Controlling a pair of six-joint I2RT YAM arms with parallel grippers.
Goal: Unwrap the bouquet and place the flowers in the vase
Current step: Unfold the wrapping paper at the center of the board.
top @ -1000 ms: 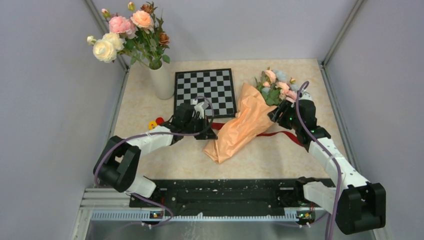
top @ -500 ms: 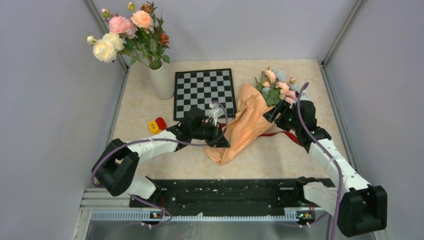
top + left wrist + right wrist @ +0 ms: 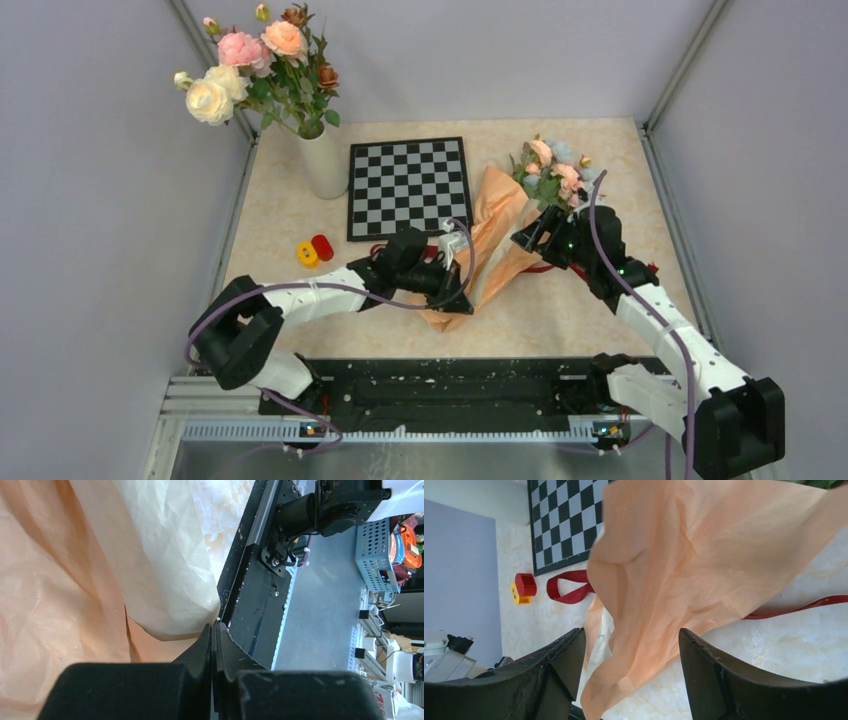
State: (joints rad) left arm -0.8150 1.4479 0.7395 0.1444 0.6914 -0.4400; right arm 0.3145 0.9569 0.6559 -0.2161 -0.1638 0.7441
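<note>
The bouquet's peach-orange paper (image 3: pixel 497 235) lies loosened and crumpled right of the chessboard, its flowers (image 3: pixel 553 170) at the far end. A dark red ribbon (image 3: pixel 545 267) lies loose under it. My left gripper (image 3: pixel 462 296) is shut and holds the paper's lifted edge near its lower end. In the left wrist view the shut tips (image 3: pixel 215 626) meet the paper's pale edge (image 3: pixel 165 580). My right gripper (image 3: pixel 523 236) is open above the paper's right side. In the right wrist view the paper (image 3: pixel 684 565) hangs between its spread fingers (image 3: pixel 569 660). The white vase (image 3: pixel 323 160) stands at the back left.
Large cream, pink and peach roses (image 3: pixel 255 70) fill the vase. A chessboard (image 3: pixel 409 186) lies flat beside it. A small yellow piece (image 3: pixel 306 254) and a red one (image 3: pixel 322 246) sit behind my left arm. Grey walls close in both sides, and a black rail (image 3: pixel 450 385) runs along the front.
My left arm has swung right, from the chessboard's corner to the paper's lower side. My right gripper has opened wider and pulled back from the flowers. The paper's edge has been lifted and is folding open, showing its pale inside.
</note>
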